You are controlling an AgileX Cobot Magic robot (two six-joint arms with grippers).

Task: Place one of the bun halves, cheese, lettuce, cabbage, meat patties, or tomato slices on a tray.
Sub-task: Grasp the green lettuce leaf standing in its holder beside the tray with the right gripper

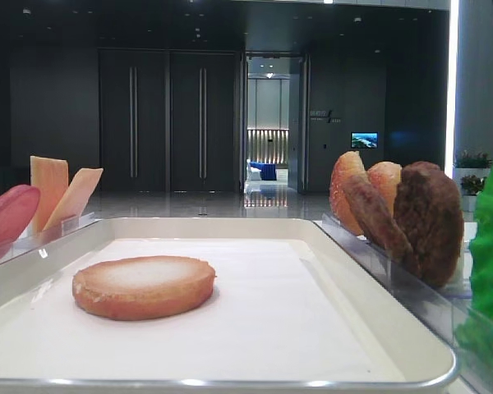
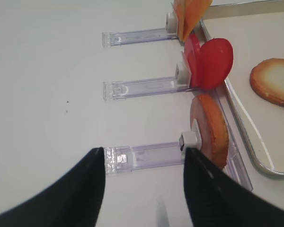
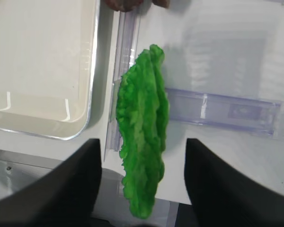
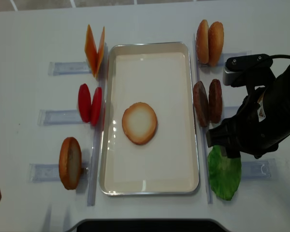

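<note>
The lettuce (image 3: 143, 137) stands on edge in a clear holder (image 3: 227, 109) on the bench (image 4: 29, 48), just right of the tray's (image 4: 195, 121) near right corner, and it lies between the spread fingers (image 3: 66, 184) of the right gripper (image 3: 142, 182), which flank it without visibly touching it. On the tray's white paper lining a single bun half (image 4: 139, 123) lies flat, pale face up, near the middle. Beyond the lettuce, along the tray's right side, two meat patties (image 4: 208, 102) and two more bun halves (image 4: 210, 42) stand upright in holders. Along the left side stand the cheese (image 4: 94, 50), the tomato slices (image 4: 90, 104) and another bun half (image 4: 70, 163). The left gripper (image 2: 144, 189) hovers with its fingers spread over the bare white bench beside that bun, holding nothing. Behind the bench the room is dark, with tall panelled doors (image 1: 168, 123) and a lit doorway (image 1: 269, 123).
</note>
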